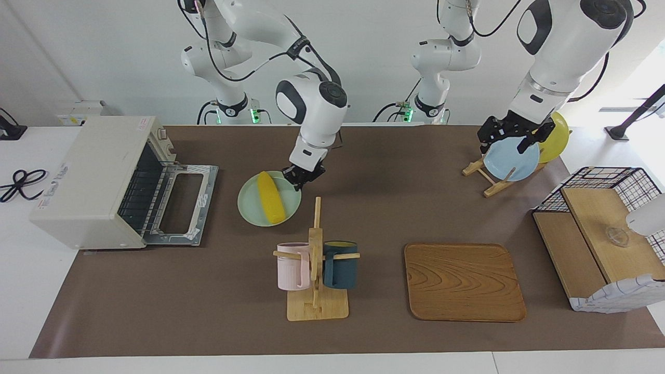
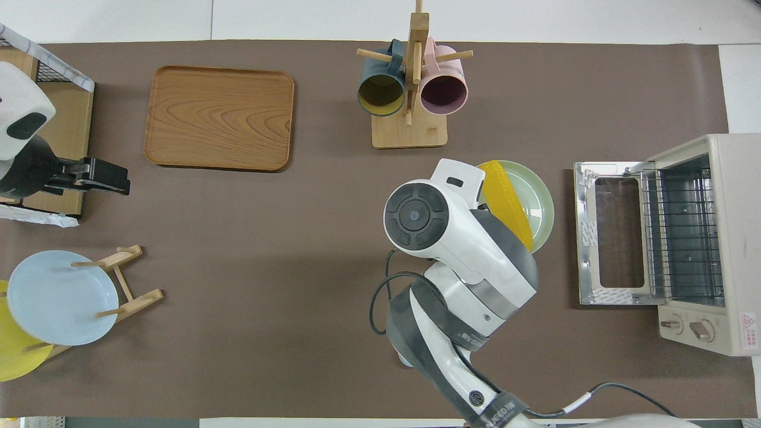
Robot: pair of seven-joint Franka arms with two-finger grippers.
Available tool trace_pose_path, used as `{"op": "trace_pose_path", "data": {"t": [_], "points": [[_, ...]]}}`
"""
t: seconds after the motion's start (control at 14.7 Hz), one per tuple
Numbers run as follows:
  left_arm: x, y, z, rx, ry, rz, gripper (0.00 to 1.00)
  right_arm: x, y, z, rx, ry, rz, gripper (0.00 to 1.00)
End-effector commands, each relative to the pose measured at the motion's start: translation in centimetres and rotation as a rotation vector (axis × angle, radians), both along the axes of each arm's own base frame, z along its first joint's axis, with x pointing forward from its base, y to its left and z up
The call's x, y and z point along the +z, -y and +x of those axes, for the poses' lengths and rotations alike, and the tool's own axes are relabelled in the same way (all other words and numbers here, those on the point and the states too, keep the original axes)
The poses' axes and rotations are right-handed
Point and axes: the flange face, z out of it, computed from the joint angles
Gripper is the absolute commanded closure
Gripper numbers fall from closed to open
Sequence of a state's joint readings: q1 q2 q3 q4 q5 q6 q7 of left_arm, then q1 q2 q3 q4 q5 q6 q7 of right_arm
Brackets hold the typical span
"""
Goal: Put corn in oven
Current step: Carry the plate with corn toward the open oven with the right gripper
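right gripper – low over the rim of the green plate, finger spread cannot be told | corn lies on that plate, beside the oven, door dropped open | grasp best taken across the cob's middle | left gripper waits near the basket shelf

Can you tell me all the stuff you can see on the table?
corn: one, yellow, lying on the green plate
green plate: one, pale green, in front of the oven
oven: one, off-white, door open, at the right arm's end
mugs: two, pink and dark blue, hanging on a wooden stand
tray: one, wooden, beside the mugs
rack plates: two, light blue and yellow, in a wooden rack
basket shelf: one, wire and wood, at the left arm's end
right gripper: low over the green plate's rim, finger spread cannot be told
left gripper: waiting near the basket shelf
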State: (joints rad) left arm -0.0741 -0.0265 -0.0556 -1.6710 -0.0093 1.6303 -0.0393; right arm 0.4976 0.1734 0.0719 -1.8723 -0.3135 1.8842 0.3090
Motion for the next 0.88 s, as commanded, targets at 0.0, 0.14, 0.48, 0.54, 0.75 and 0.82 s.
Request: {"op": "trace_pose_path", "data": {"t": [0.0, 0.14, 0.48, 0.54, 0.75, 0.82], "points": [[0.2, 0.2, -0.7, -0.013, -0.002, 0.029, 0.00, 1.3, 2.8, -0.8, 0.004, -0.030, -0.018, 1.00], [0.2, 0.1, -0.6, -0.010, 0.001, 0.029, 0.00, 1.2, 4.9, -1.4, -0.002, -0.052, -0.030, 1.00], [0.3, 0.1, -0.6, -0.008, 0.010, 0.027, 0.00, 2.0, 13.8, 1.0, 0.047, -0.122, -0.023, 1.00], [0.4, 0.0, -0.6, -0.007, 0.010, 0.028, 0.00, 1.9, 15.4, 1.3, 0.055, -0.140, -0.022, 1.00], [0.4, -0.6, -0.6, 0.003, 0.010, 0.028, 0.00, 0.4, 18.7, 0.7, 0.030, -0.180, -0.024, 1.00], [0.4, -0.6, -0.7, 0.004, 0.003, 0.029, 0.00, 0.4, 19.5, 0.4, 0.028, -0.177, -0.022, 1.00]]}}
